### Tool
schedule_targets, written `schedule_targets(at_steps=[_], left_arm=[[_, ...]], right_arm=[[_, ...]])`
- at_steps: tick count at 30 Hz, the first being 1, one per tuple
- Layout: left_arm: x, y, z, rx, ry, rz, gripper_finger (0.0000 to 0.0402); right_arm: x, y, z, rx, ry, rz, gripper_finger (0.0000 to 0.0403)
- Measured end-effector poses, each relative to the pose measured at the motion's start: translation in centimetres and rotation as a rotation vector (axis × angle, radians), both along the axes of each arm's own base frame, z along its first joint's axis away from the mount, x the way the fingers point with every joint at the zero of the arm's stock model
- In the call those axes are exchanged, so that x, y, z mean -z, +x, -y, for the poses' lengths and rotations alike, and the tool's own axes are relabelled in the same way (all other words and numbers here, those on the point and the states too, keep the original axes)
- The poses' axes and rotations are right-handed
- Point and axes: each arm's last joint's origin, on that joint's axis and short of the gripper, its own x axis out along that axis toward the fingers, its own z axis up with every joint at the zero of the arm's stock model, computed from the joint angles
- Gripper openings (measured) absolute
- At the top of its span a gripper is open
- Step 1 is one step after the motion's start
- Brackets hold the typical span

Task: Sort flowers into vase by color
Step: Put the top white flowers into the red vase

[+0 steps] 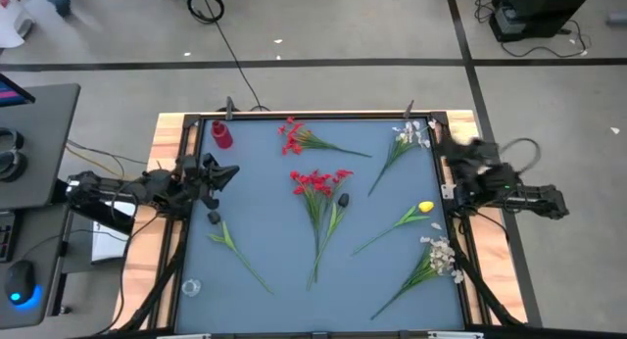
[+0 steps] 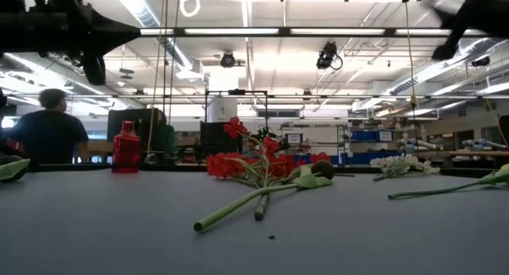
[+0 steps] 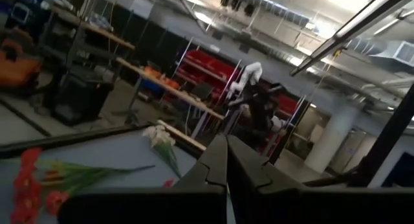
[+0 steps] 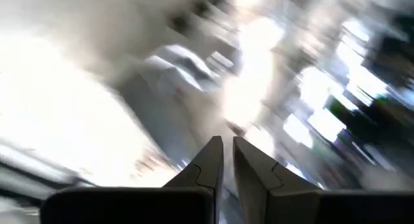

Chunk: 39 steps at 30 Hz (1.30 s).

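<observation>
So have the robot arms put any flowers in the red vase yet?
Not yet. Done: nothing, the red vase at the table's far left corner looks empty. In hand: nothing, the left gripper sits shut by the left edge and the right gripper is at the right edge, neither holding a flower. Left: all of it. The red flowers, white flowers and yellow flower lie on the table.

A large industrial lab or workshop is showing beyond the table (image 2: 95,227): ceiling strip lights (image 2: 238,31) are glowing at twelve o'clock, red storage bins (image 3: 217,67) are lining shelving, and a person (image 2: 49,136) is sitting at nine o'clock.
</observation>
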Motion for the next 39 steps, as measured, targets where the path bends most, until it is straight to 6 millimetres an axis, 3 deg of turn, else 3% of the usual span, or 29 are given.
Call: schedule_targets(at_steps=[6, 11, 17, 23, 29, 32, 39], left_arm=[[-1.2, 1.6, 0.2, 0.007, -0.027, -0.087, 0.0034], [-2.7, 3.1, 0.4, 0.007, -0.026, -0.130, 0.0061], [-4.4, 4.9, 0.7, 0.021, -0.024, -0.166, 0.0081], [-5.1, 6.5, 1.0, 0.069, -0.012, -0.209, 0.0087], [-5.0, 7.1, 1.3, 0.124, 0.003, -0.236, 0.0087], [-5.0, 7.1, 1.3, 0.140, -0.015, -0.227, 0.0088], [-5.0, 7.1, 1.6, 0.236, -0.008, -0.227, 0.0127]], right_arm=[[3.5, 2.6, 0.1, -0.238, 0.303, -0.239, 0.0045], [4.1, 4.0, -0.2, -0.412, 0.411, -0.333, 0.0045], [0.5, 6.7, -0.3, -0.531, 0.387, -0.559, 0.0045], [-3.1, 11.4, -0.6, -0.615, 0.310, -0.818, 0.0045], [-6.2, 16.3, -0.1, -0.558, 0.232, -0.669, 0.0045], [-7.4, 18.6, 0.6, -0.575, 0.308, -0.625, 0.0045], [-7.4, 23.9, -0.2, -0.616, 0.344, -0.737, 0.0045]])
